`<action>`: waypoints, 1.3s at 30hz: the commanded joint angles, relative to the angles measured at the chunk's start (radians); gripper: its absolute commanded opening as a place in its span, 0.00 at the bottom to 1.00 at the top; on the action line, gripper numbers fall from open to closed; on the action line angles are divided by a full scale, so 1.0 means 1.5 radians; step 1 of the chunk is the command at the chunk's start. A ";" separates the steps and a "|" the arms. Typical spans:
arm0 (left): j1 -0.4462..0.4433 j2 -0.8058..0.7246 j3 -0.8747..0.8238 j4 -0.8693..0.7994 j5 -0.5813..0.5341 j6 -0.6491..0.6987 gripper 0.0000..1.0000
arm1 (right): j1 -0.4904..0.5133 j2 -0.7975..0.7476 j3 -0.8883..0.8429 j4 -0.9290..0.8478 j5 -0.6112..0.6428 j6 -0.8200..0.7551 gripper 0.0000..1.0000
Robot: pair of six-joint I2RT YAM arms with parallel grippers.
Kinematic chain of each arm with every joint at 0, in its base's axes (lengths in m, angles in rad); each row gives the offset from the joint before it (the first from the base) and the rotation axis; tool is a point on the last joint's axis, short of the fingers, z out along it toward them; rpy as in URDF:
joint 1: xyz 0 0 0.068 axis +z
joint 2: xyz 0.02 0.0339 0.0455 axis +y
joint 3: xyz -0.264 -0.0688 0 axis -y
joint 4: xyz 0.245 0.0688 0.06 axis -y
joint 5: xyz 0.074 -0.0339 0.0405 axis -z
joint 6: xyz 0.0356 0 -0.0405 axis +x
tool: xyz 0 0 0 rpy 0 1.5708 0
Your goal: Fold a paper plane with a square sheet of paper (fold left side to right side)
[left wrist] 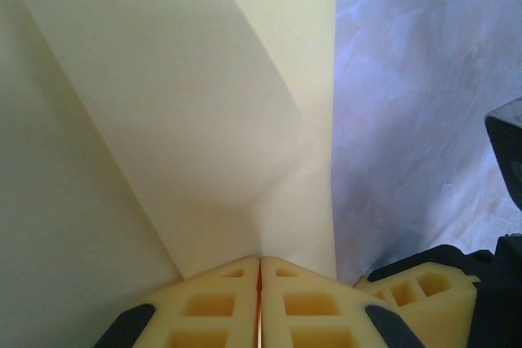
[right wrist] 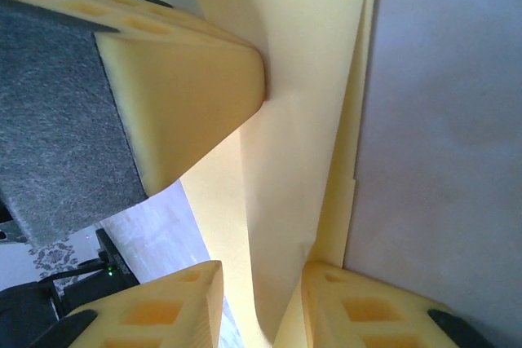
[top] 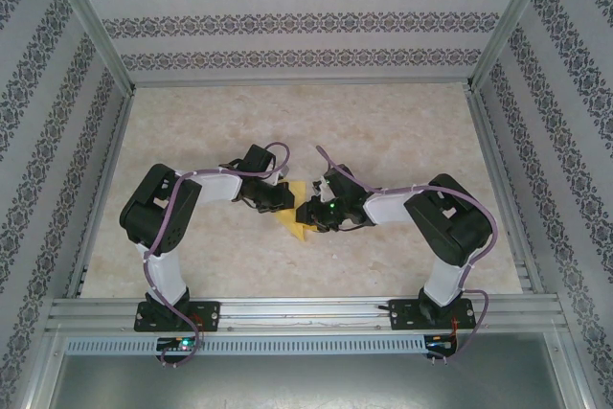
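Right hand (right wrist: pixel 261 276), jaws apart, straddles folded yellow paper (right wrist: pixel 302 120); left hand's finger (right wrist: pixel 188 95) touches it.

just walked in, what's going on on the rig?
Both arms meet at the middle of the table over the yellow paper. The left gripper is shut, pressing on the paper. The right gripper straddles a raised fold, jaws apart, not clamped. The paper is in folded layers; the grippers hide most of its outline.

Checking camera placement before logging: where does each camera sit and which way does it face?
Top external: above, behind the bases, looking down on the table; left arm and right arm visible.
Left wrist: looks along the shut left jaws pressing on the yellow paper.
Right wrist: looks past the open right jaws straddling the paper.
Shared: both wrist views show that paper and the other arm's finger.
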 commanded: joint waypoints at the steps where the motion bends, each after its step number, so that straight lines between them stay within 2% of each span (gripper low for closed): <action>1: 0.001 0.024 -0.013 -0.037 -0.054 0.013 0.09 | 0.007 0.021 0.018 0.017 -0.011 0.000 0.29; 22: 0.001 0.024 -0.014 -0.036 -0.054 0.012 0.09 | 0.002 0.040 0.036 0.027 -0.030 -0.038 0.26; 35: 0.000 0.025 -0.011 -0.039 -0.056 0.014 0.09 | -0.012 -0.052 -0.029 0.022 -0.035 -0.015 0.29; 39: 0.001 0.025 -0.010 -0.039 -0.056 0.013 0.09 | -0.015 -0.097 -0.038 -0.031 -0.015 -0.035 0.28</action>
